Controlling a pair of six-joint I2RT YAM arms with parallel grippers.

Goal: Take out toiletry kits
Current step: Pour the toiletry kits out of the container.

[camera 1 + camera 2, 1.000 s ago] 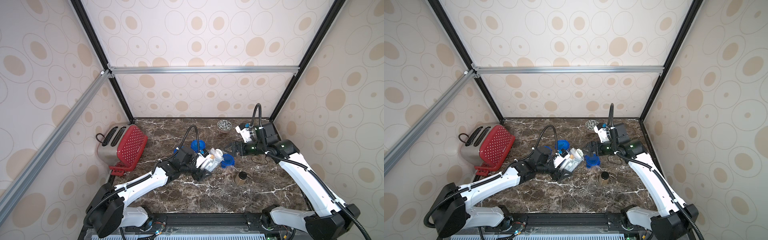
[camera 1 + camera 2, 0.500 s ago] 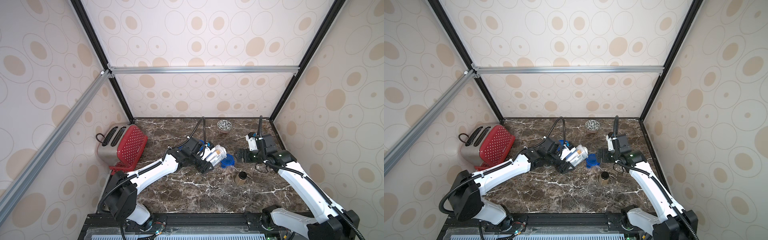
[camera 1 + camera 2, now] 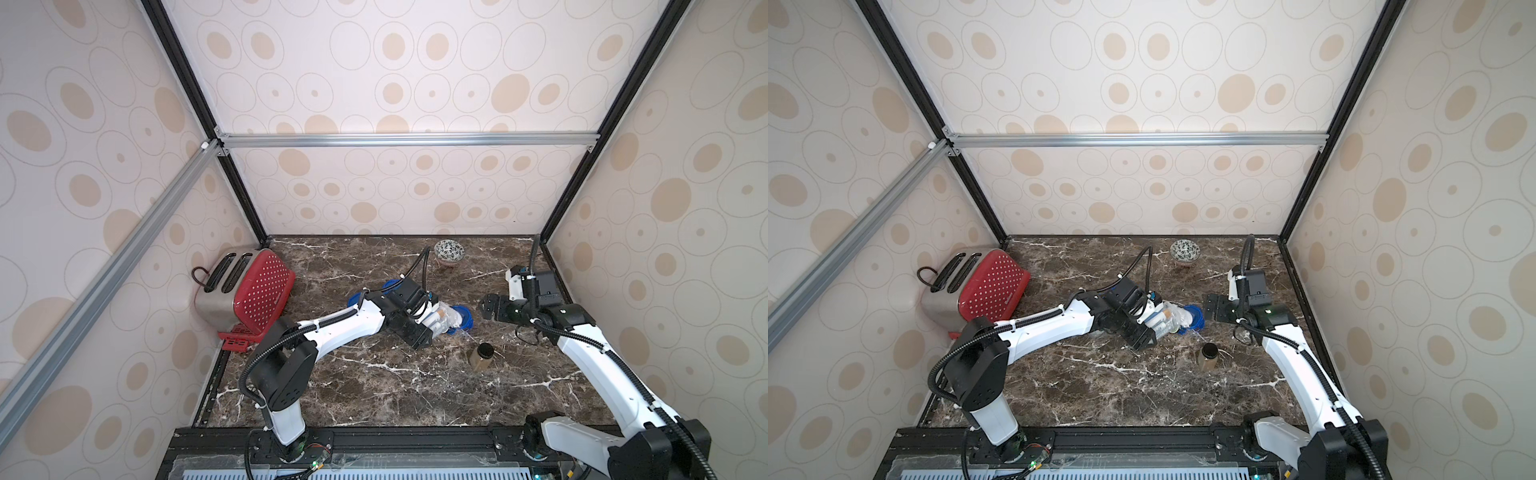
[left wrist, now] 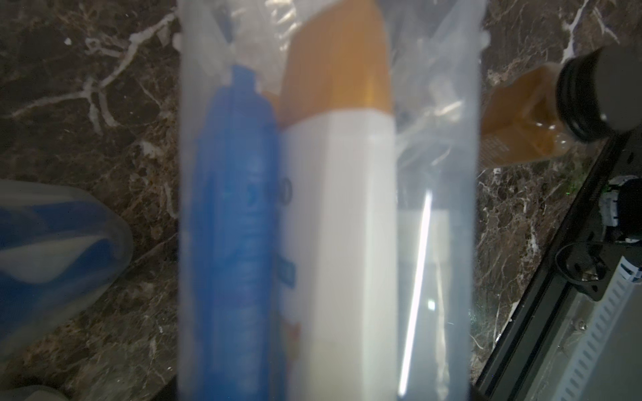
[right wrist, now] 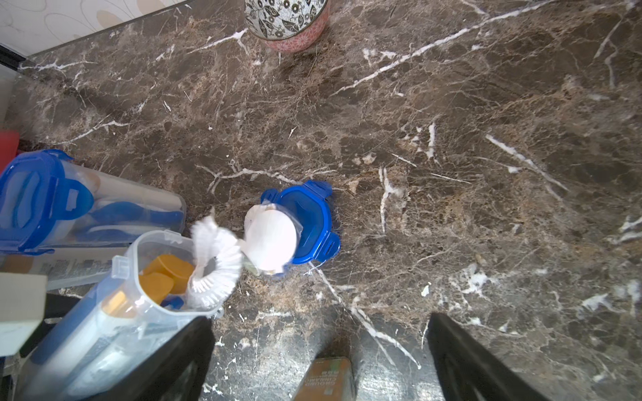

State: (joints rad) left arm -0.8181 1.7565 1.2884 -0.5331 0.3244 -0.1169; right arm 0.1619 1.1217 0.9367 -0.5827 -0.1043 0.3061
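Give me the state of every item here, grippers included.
Left gripper, shut on open jar.
Right gripper, open, empty.
Open jar, lid off, tipped on its side.
Blue lid, off, lying flat.
Round packet, out, resting partly on blue lid.
Closed jar, lid on, lying on its side.
Brown jar, capped, standing.
Bowl, upright.
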